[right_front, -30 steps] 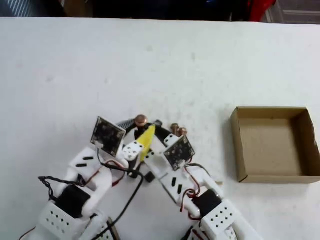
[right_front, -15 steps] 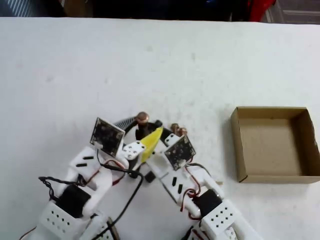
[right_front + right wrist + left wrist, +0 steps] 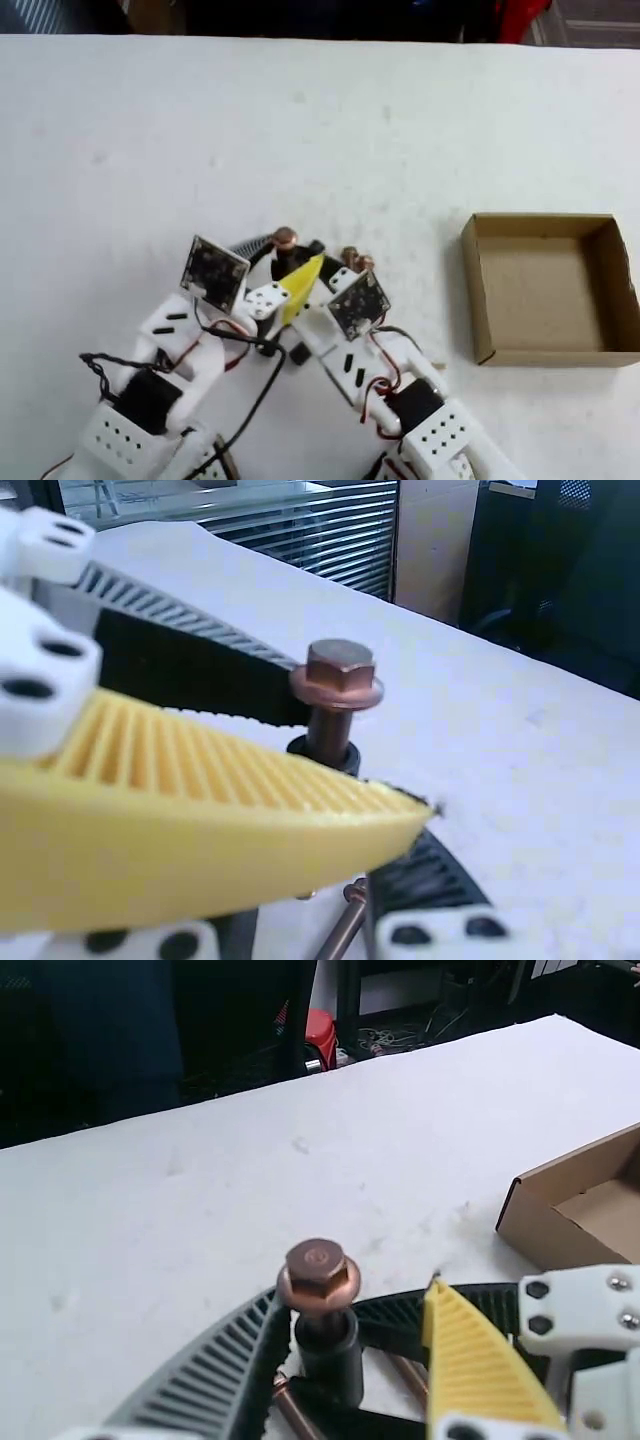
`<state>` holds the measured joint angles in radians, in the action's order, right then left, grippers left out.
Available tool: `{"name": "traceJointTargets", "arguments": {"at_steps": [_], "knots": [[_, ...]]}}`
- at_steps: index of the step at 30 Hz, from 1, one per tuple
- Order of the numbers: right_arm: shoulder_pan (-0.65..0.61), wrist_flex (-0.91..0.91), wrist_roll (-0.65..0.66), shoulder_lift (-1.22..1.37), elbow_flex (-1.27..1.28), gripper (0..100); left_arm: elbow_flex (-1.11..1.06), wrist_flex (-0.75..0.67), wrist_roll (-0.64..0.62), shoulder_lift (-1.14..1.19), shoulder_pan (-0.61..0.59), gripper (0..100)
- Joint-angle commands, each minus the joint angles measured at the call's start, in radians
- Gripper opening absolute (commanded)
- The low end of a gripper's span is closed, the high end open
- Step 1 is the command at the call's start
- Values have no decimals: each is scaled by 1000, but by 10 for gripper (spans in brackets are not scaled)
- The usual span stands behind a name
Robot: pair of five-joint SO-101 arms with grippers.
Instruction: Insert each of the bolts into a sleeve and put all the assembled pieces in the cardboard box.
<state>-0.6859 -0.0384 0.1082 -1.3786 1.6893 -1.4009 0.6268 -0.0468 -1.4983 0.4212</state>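
Gripping sleeve (image 3: pixel 328 1352) upright w/ rt claw (image 3: pixel 275 255), front-centre of table (image 3: pixel 300 120), just ahead of both arms. Seated in sleeve: bolt (image 3: pixel 318 1272), head up, bit of shank showing betw head & sleeve rim. Around the bolt: lt claw (image 3: pixel 312 262); can't tell whether open or closed. Vs 1 s ago: slight swing of lt claw's yellow finger twd box; tiny nudge of bolt head same way. Vs 0.5 s ago: next to no diff, rt grip same. On table by rt claw: spare bolts (image 3: pixel 353 260), same spot as before. Box well apart, off to robot's rt, unmoved.
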Motion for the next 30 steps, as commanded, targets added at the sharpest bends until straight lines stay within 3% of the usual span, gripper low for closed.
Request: {"name": "traceJointTargets", "arguments": {"at_steps": [1, 8, 19, 22, 25, 30], "knots": [[10, 27, -3, -19, 6, 17, 9, -32, 12, -8, -58, 233], [10, 27, -3, -19, 6, 17, 8, -38, 14, -8, -77, 234], [16, 27, -3, -19, 6, 17, 14, -229, 14, -10, -94, 228], [18, 21, -3, -19, 6, 17, 38, -232, 14, -12, -168, 161], [28, 21, -3, -19, 6, 17, 72, -232, 14, -12, -277, 24], [105, 27, -3, -21, 3, 17, 75, -226, 14, -12, -421, 45]]}}
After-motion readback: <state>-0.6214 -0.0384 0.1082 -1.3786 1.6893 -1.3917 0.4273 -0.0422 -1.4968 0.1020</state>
